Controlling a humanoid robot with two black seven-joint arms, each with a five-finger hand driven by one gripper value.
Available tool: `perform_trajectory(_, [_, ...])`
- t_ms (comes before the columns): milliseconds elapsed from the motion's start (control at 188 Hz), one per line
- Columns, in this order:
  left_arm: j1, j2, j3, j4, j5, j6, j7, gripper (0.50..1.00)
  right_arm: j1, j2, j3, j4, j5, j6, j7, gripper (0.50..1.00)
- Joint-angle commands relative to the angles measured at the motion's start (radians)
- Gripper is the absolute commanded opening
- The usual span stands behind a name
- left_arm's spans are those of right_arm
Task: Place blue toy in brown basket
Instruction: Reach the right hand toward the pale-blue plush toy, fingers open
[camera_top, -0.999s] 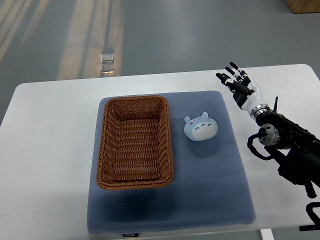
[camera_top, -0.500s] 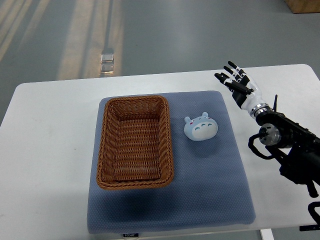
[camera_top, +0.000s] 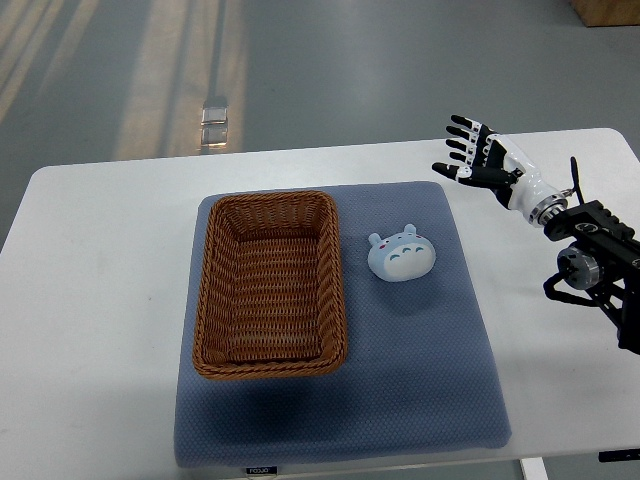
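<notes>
Right hand (camera_top: 478, 158) up over far right part of white table (camera_top: 100, 300), fingers spread, holding nothing, well apart from blue toy (camera_top: 401, 253). Toy sits on grey-blue mat (camera_top: 400, 390), just beside right wall of brown basket (camera_top: 270, 283), not touching it. Basket also on mat, nothing inside.

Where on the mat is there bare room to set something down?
The mat is bare along its near strip below the brown basket and right of the blue toy. The gap between basket and toy is tight. The right hand hovers open past the far right corner.
</notes>
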Motion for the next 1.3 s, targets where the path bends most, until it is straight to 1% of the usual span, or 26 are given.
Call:
perform_trajectory(0, [0.000, 0.000, 0.000, 0.000, 0.000, 0.001, 0.000, 1.000, 0.020, -0.041, -0.066, 0.021, -0.081, -0.004, 0.062, 0.913])
perform_trajectory(138, [0.001, 0.000, 0.000, 0.000, 0.000, 0.001, 0.000, 1.000, 0.030, -0.078, -0.130, 0.036, -0.165, -0.009, 0.174, 0.911])
perform_trajectory(298, [0.001, 0.000, 0.002, 0.002, 0.000, 0.001, 0.002, 1.000, 0.027, -0.097, -0.170, 0.076, -0.337, -0.018, 0.174, 0.911])
perform_trajectory(526, [0.003, 0.000, 0.002, 0.011, 0.000, 0.001, 0.002, 1.000, 0.015, -0.098, -0.176, 0.085, -0.575, -0.085, 0.174, 0.913])
perform_trajectory(595, [0.003, 0.000, 0.000, 0.014, 0.000, 0.001, 0.002, 1.000, 0.015, -0.101, -0.193, 0.095, -0.621, -0.120, 0.174, 0.911])
perform_trajectory(696, [0.003, 0.000, 0.000, 0.015, 0.000, 0.001, 0.002, 1.000, 0.016, -0.110, -0.225, 0.137, -0.628, -0.157, 0.174, 0.911])
perform_trajectory(771, [0.003, 0.000, 0.000, 0.017, 0.000, 0.001, 0.002, 1.000, 0.016, -0.133, -0.230, 0.171, -0.628, -0.168, 0.174, 0.911])
perform_trajectory(909, [0.003, 0.000, 0.000, 0.017, 0.000, 0.001, 0.002, 1.000, 0.016, -0.152, -0.227, 0.185, -0.625, -0.168, 0.174, 0.911])
perform_trajectory(1116, [0.003, 0.000, 0.002, 0.015, 0.002, 0.001, 0.002, 1.000, 0.010, -0.219, -0.222, 0.200, -0.610, -0.162, 0.174, 0.911])
perform_trajectory(1297, [0.003, 0.000, 0.003, 0.015, 0.002, 0.001, 0.003, 1.000, -0.013, -0.233, -0.231, 0.299, -0.616, -0.157, 0.174, 0.911])
